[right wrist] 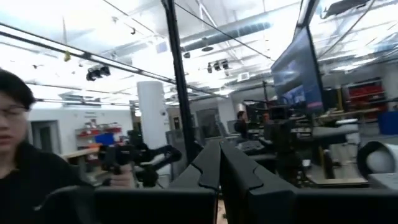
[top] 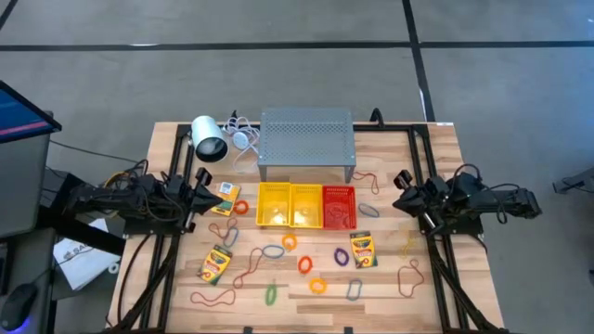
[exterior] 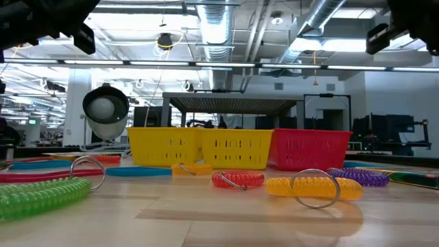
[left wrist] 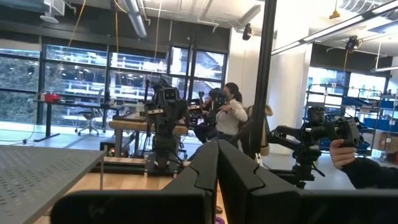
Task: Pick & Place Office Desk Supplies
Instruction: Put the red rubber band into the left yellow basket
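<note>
A: High view first, biggest down. Wooden table is carrying everything. Grey perforated stand is sitting at the far middle, white lamp lying just beside it on the left.

B: Arms?

A: Left claw is hanging over the table's left edge, fingers clenched, grasping nothing. Right claw is hanging over the right edge, also clenched, nothing in it. Both wrist views are showing the two dark fingers pressed together, looking out into the room.

B: Bins?

A: Two yellow baskets and a red basket are sitting in a row right in front of the stand, touching each other.

B: Supplies?

A: Crayon boxes: one is lying front-right of the baskets, one front-left, another near the left claw. Coil rings are lying scattered in front of the baskets: orange, purple, green, grey. Rubber bands are lying loose around them, some near the right edge.

B: Low view?

A: Green coil is sitting nearest on the left, yellow-orange one on the right, red one between.
</note>
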